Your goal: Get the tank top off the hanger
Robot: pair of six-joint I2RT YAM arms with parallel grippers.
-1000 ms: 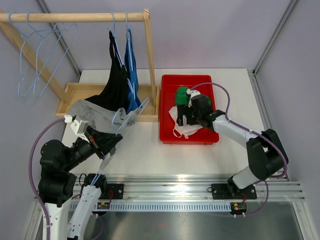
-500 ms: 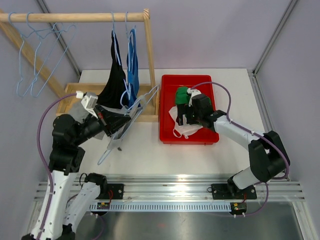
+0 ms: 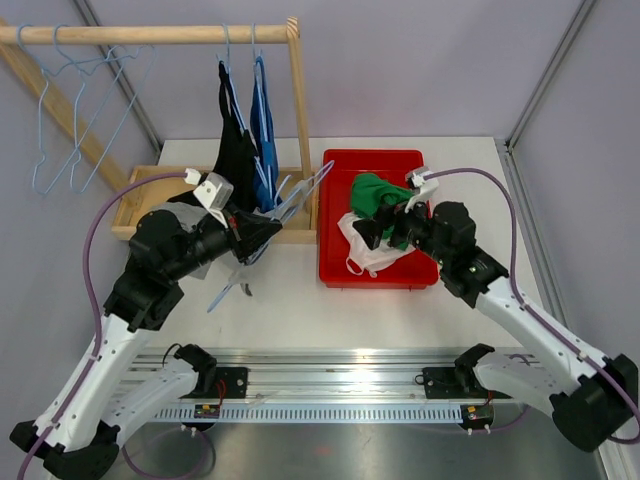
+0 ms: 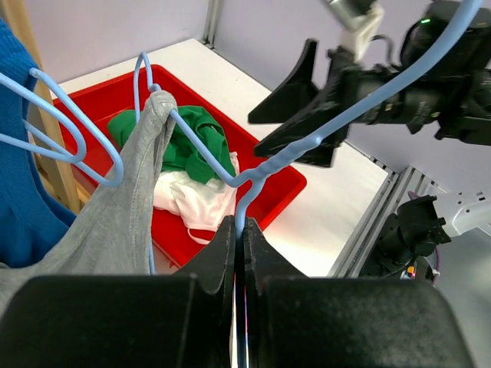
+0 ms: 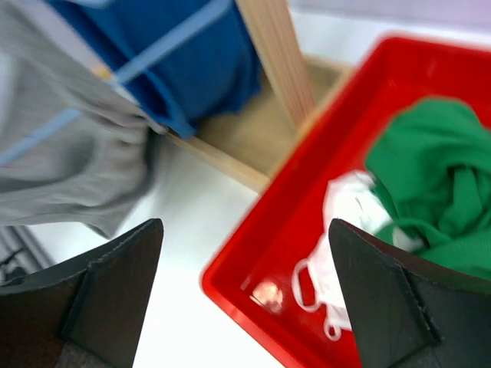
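Left gripper (image 4: 239, 230) is clamping shut on the thin blue wire hanger (image 4: 265, 170), pinching it just beside the twisted neck, fingers pressing together with only wire between them. Grey tank top (image 4: 115, 222) is hanging off that hanger's shoulder, left of the jaws and just beside them, one strap looping over the wire bend, the body draping down toward the near side. Fabric is looking light, soft and floppy, likely to stretch and snag on the wire rather than slide clean. Hanger is looking thin and springy. Best hold, I'm judging, is the strap or a bunch of cloth near the shoulder, pulling it along and off the wire end. Right gripper (image 5: 244, 245) is hovering wide open, holding nothing, over the red bin (image 3: 328, 240), right of the hanger and apart from the top, jaws facing it. Blue top (image 3: 265, 130) and black top (image 3: 235, 150) are hanging on the wooden rack (image 3: 150, 34) at far left.
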